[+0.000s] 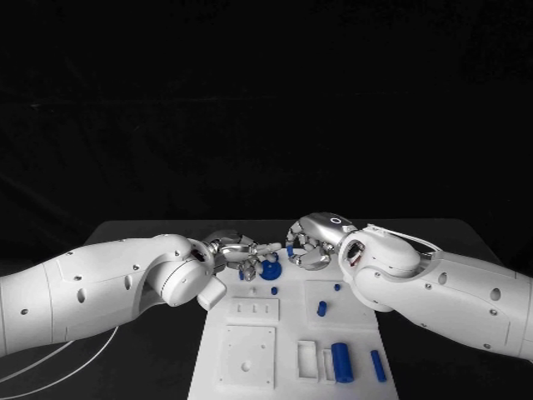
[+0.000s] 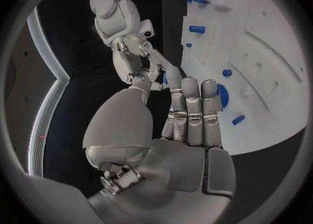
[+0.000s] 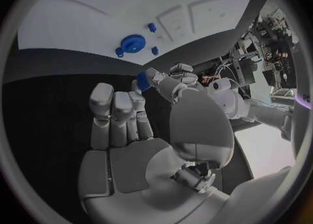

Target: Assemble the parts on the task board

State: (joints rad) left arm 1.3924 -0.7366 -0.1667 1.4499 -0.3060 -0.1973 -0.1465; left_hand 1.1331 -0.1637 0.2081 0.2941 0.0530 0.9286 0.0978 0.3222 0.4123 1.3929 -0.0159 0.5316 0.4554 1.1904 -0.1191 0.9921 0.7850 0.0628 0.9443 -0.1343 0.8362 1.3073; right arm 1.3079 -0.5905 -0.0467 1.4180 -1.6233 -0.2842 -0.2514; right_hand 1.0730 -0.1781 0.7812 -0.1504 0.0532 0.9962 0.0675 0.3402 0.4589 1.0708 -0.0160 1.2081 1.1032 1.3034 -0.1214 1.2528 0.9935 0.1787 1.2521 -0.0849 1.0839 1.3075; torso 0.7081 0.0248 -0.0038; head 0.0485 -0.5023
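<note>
**Hands near each other over far end of board**

Left hand point(image 1: 228, 250): fingers extended side by side w/ thumb reaching fwd; its fingertips are near the right hand point(image 1: 310, 242), small blue part point(image 3: 143, 81) pinched in the right hand's fingertips. Just below the hands, round blue disc part point(image 1: 271, 269) on white plastic task board point(image 1: 249, 350). Nearer the robot, blue cylinder part point(image 1: 341, 362) and thin blue bar point(image 1: 377, 365). Black tabletop point(image 1: 459, 242) under all.

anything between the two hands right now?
Yes: a small blue part, pinched in the right hand's fingertips close to the left hand, above the task board. Right wrist view shows it best.
</note>
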